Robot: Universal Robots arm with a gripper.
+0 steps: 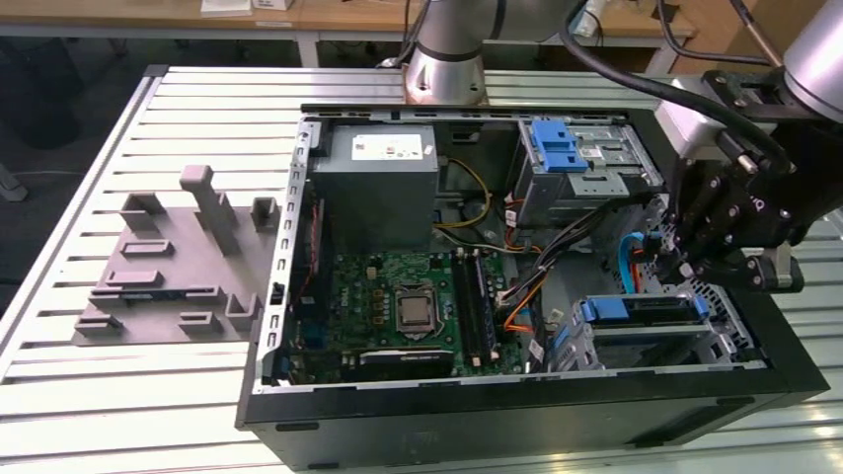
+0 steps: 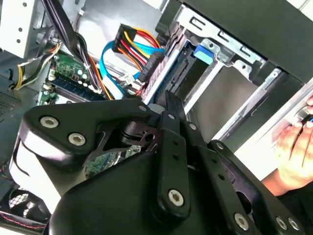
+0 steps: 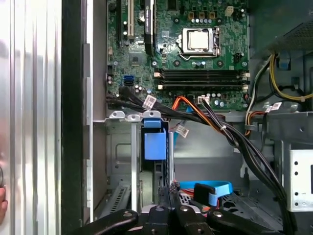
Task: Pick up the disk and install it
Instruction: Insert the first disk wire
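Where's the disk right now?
The disk sits in the drive bay at the open computer case's corner on the exterior view's right, just below the claw, beside the motherboard.

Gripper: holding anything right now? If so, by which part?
Cannot tell. The gripper is at the drive bay, near the disk, but whether the two are in contact is hidden.

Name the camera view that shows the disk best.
The first wrist view: the disk stands on edge in its bay, blue handle facing the camera. The exterior view shows its blue handle; the second wrist view, a blue corner behind the gripper.
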